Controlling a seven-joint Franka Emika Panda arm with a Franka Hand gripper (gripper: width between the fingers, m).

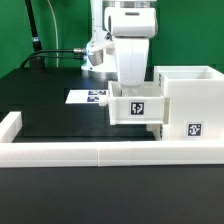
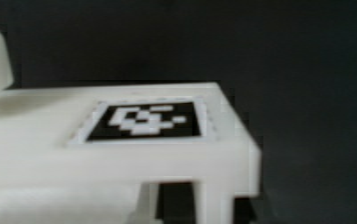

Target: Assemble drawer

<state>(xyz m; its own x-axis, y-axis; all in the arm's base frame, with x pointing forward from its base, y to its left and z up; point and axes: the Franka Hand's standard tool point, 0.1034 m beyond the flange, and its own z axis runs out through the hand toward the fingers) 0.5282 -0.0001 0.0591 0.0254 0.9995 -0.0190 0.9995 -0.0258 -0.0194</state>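
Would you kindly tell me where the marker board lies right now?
In the exterior view the marker board lies flat on the black table, left of the tagged drawer tray and behind the low white border wall.

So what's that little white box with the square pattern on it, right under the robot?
It is a small drawer tray of smooth white plastic, boxy, with a black-and-white square tag on the face toward the camera. It sits upright beside the taller white housing, close against its side, just behind the long low white border wall. The tool comes down onto it from above; its fingertips are hidden, but it is gripping something. The wrist view shows the tag up close.
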